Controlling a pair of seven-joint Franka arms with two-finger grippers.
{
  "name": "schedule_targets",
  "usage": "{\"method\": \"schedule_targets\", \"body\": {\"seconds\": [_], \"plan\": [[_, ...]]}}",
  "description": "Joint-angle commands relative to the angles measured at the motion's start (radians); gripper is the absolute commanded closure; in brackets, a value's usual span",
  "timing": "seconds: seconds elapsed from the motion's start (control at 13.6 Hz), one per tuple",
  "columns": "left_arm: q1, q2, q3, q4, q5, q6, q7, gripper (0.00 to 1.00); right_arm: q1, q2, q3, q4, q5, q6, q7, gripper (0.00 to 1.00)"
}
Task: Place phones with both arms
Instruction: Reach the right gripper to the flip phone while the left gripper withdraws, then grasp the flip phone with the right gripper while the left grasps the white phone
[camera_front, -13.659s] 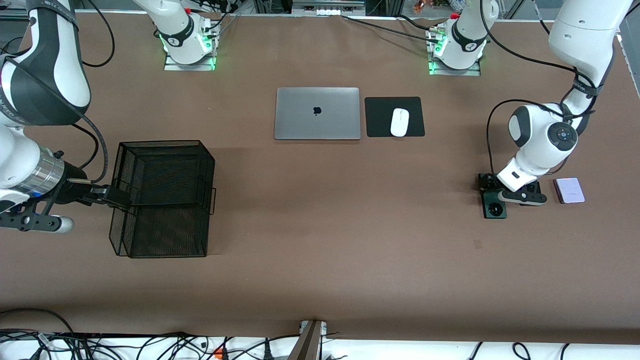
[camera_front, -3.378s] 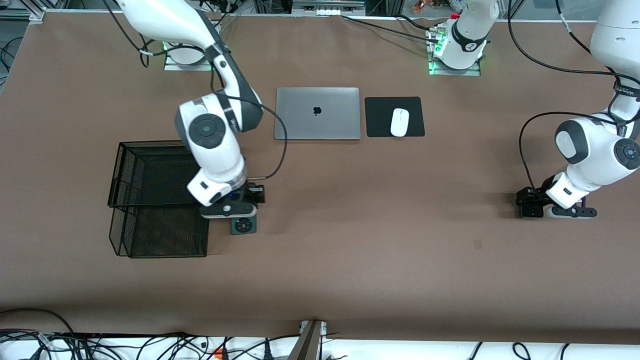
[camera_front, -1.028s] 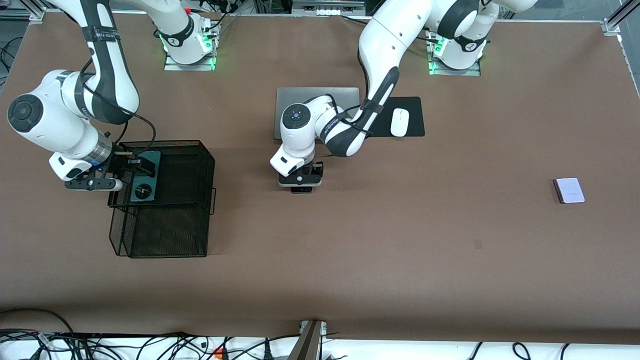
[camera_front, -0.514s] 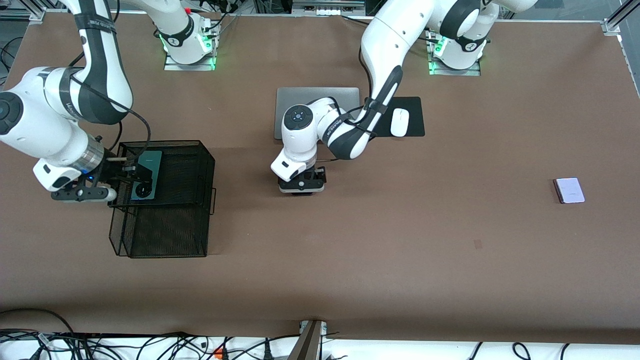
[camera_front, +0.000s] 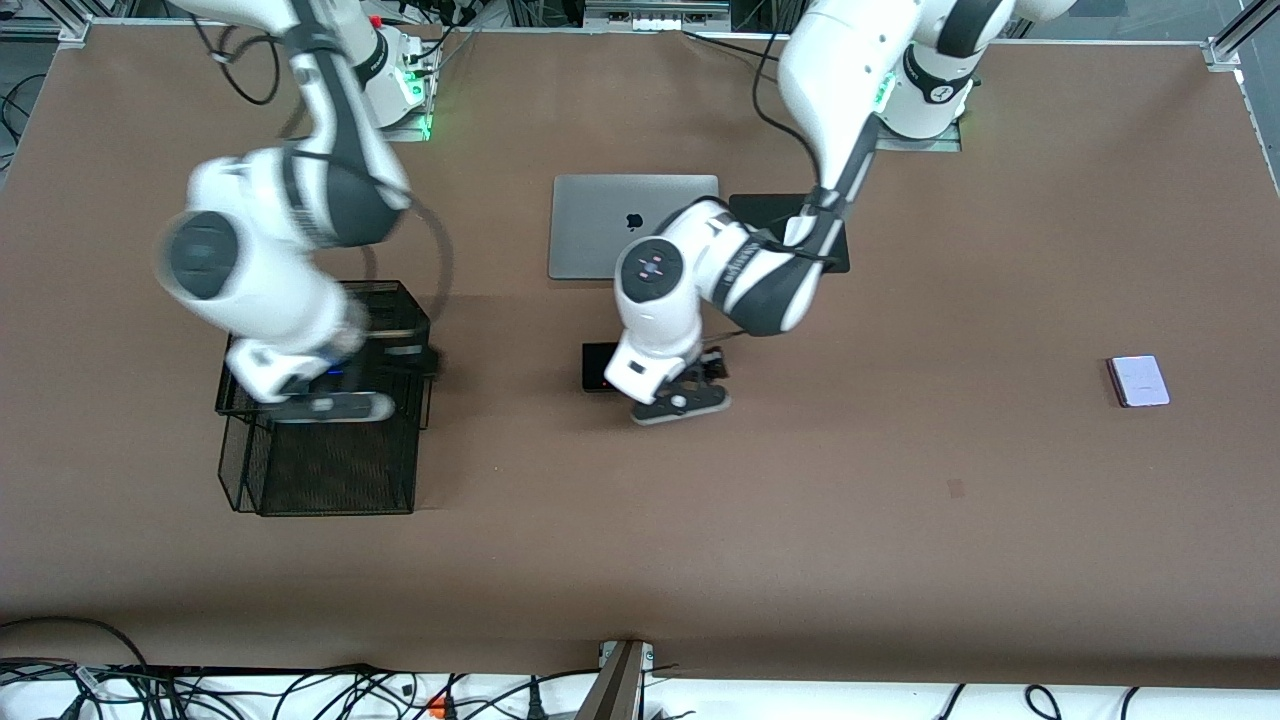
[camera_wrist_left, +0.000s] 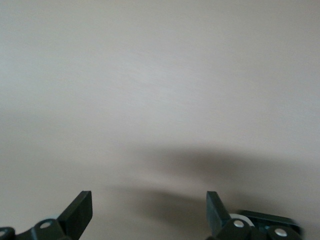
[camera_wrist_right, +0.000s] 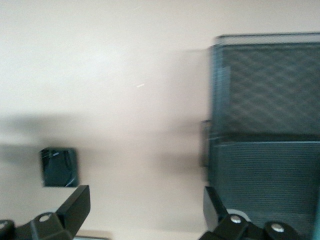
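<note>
The left gripper (camera_front: 690, 385) hung just above the table (camera_front: 700, 520) beside the small black phone (camera_front: 598, 367), fingers (camera_wrist_left: 80, 212) spread wide with nothing between them. That black phone lay flat on the brown surface, nearer the front camera than the grey laptop (camera_front: 620, 225), and the gripper sat just to the side of it toward the left arm's end, not touching it. From the left wrist, only bare table showed between the open fingertips.

Over at the right arm's end, the right gripper (camera_front: 400, 362) hovered above the black mesh basket (camera_front: 320, 470), at the edge of it that faces the middle of the table. Its fingers (camera_wrist_right: 77, 205) stood apart too, empty, and from its wrist the basket's mesh and the black phone (camera_wrist_right: 59, 166) out on the table were both in sight. The arm was blurred and covered much of the basket, so I couldn't make out the dark-green phone at all.

The pale-lilac phone (camera_front: 1139, 381) lay flat by itself well out toward the left arm's end of the table, apart from everything. The mouse pad (camera_front: 835, 245) peeked out from under the left arm beside the laptop.
</note>
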Motion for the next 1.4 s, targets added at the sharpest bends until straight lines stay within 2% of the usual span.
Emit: {"method": "schedule_targets", "body": {"seconds": [0.0, 0.15, 0.29, 0.44, 0.59, 0.81, 0.95, 1.1, 1.32], "plan": [[0.071, -0.184, -0.003, -0.244, 0.011, 0.010, 0.112, 0.00, 0.037, 0.159, 0.074, 0.185, 0.009, -0.009, 0.194, 0.00], [0.135, -0.245, -0.003, -0.339, 0.041, 0.018, 0.207, 0.00, 0.095, 0.274, 0.084, 0.292, 0.008, 0.021, 0.287, 0.00], [0.214, -0.290, -0.004, -0.425, 0.092, 0.045, 0.314, 0.00, 0.128, 0.321, 0.085, 0.294, 0.005, 0.043, 0.292, 0.00], [0.312, -0.351, -0.004, -0.543, 0.111, 0.148, 0.452, 0.00, 0.164, 0.371, 0.085, 0.294, 0.000, 0.066, 0.289, 0.00], [0.405, -0.410, -0.006, -0.645, 0.111, 0.228, 0.604, 0.00, 0.215, 0.427, 0.084, 0.296, 0.000, 0.144, 0.295, 0.00], [0.553, -0.454, -0.007, -0.699, 0.111, 0.251, 0.802, 0.00, 0.234, 0.470, 0.084, 0.293, -0.003, 0.178, 0.289, 0.00], [0.640, -0.463, -0.009, -0.728, 0.111, 0.292, 0.897, 0.00, 0.234, 0.471, 0.085, 0.288, -0.061, 0.178, 0.212, 0.00], [0.735, -0.474, -0.012, -0.781, 0.106, 0.389, 0.934, 0.00, 0.234, 0.468, 0.084, 0.284, -0.090, 0.167, 0.174, 0.00], [0.838, -0.464, -0.012, -0.786, 0.105, 0.409, 0.954, 0.00, 0.234, 0.467, 0.084, 0.262, -0.119, 0.169, 0.169, 0.00]]}}
